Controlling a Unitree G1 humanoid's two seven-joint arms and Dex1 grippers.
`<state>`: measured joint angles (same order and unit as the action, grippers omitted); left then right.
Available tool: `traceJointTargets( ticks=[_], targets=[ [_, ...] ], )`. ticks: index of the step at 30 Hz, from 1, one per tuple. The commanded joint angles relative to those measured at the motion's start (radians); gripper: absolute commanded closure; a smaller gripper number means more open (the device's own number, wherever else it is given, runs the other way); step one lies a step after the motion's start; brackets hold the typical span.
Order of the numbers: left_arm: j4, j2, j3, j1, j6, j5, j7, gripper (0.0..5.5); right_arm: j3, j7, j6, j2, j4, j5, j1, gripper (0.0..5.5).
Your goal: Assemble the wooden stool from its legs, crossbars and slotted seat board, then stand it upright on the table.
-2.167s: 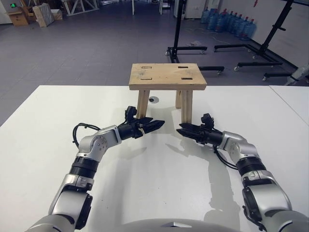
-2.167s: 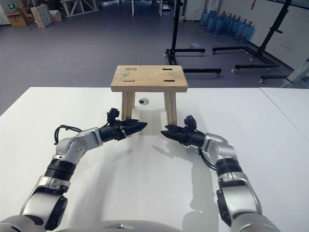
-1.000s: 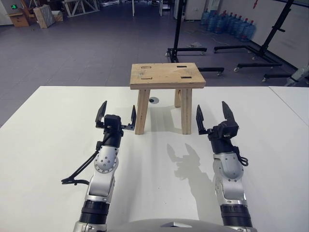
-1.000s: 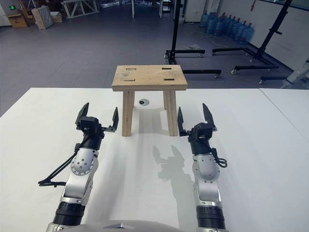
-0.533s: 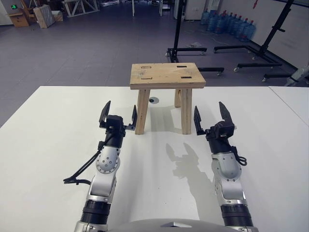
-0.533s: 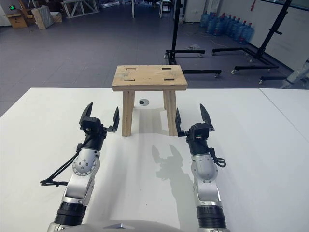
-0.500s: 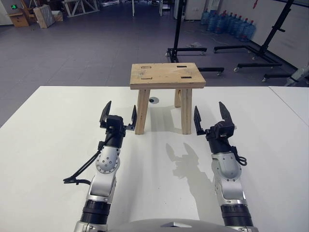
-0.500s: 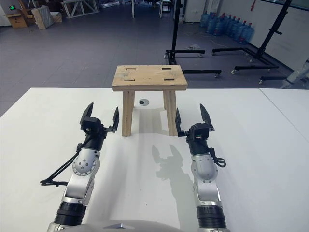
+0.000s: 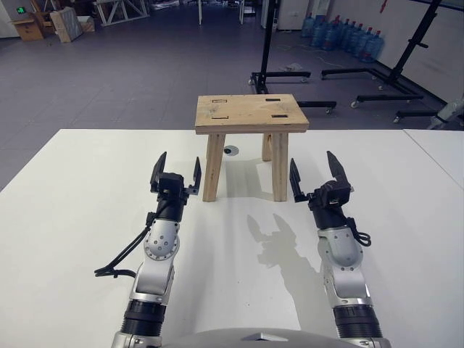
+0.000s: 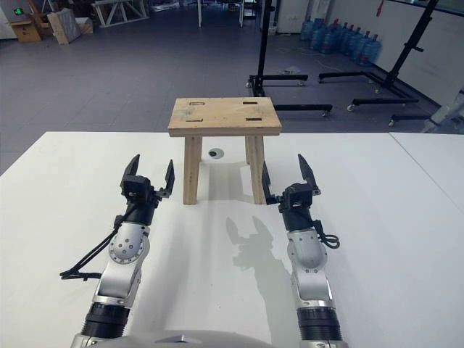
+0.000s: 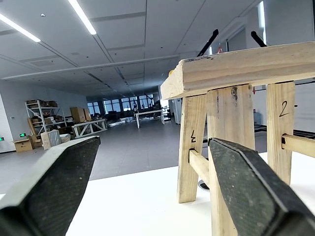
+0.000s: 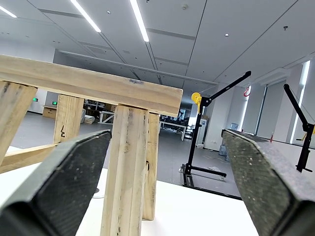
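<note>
Left eye view: pale wooden stool (image 9: 251, 114) stands upright on white table (image 9: 65, 210); left gripper (image 9: 178, 165) and right gripper (image 9: 312, 164) flank it, both spread wide, empty.

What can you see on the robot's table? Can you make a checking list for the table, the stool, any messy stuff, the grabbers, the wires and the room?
Surface: white table, flat.
Job's things: wooden stool is assembled and stands upright on its legs, slotted seat on top; no loose parts seen.
Clutter: one small round disc on the table behind the stool.
Grippers: left gripper and right gripper are both open and empty, one on each side of the stool's front legs, not touching it.
Cables: black cable loops from the left arm onto the table; short black cable at the right wrist.
Surroundings: black wheeled stands, blue water bottles and cardboard boxes on the floor beyond.
</note>
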<state>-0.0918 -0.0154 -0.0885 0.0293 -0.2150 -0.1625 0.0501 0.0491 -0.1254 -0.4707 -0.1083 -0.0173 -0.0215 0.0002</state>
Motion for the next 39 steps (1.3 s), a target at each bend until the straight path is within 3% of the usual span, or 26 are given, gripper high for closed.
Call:
traceJointTargets(
  ticks=[1, 5, 12, 19, 26, 39],
  targets=[
    [0.011, 0.000, 0.008, 0.012, 0.018, -0.003, 0.006, 1.41, 0.000, 0.006, 0.000, -0.007, 0.000, -0.003, -0.012, 1.35],
    [0.015, 0.000, 0.009, 0.015, 0.019, -0.007, 0.008, 1.41, 0.004, 0.007, -0.003, -0.005, 0.003, 0.009, -0.011, 1.35],
    [0.025, 0.004, 0.014, 0.024, 0.024, -0.023, 0.030, 1.41, 0.051, 0.046, 0.173, 0.096, -0.082, 0.264, -0.042, 1.35],
    [0.022, 0.011, 0.016, 0.026, 0.020, -0.030, 0.048, 1.41, 0.030, 0.060, 0.290, 0.117, -0.157, 0.290, -0.004, 1.35],
    [0.033, 0.037, 0.047, 0.038, 0.087, -0.010, 0.083, 1.41, 0.149, 0.140, 0.423, 0.178, -0.120, 0.446, 0.003, 1.35],
    [0.056, 0.010, -0.001, 0.075, 0.017, -0.043, 0.056, 1.41, 0.109, 0.087, 0.466, 0.093, -0.051, 0.331, -0.073, 1.35]
  ],
)
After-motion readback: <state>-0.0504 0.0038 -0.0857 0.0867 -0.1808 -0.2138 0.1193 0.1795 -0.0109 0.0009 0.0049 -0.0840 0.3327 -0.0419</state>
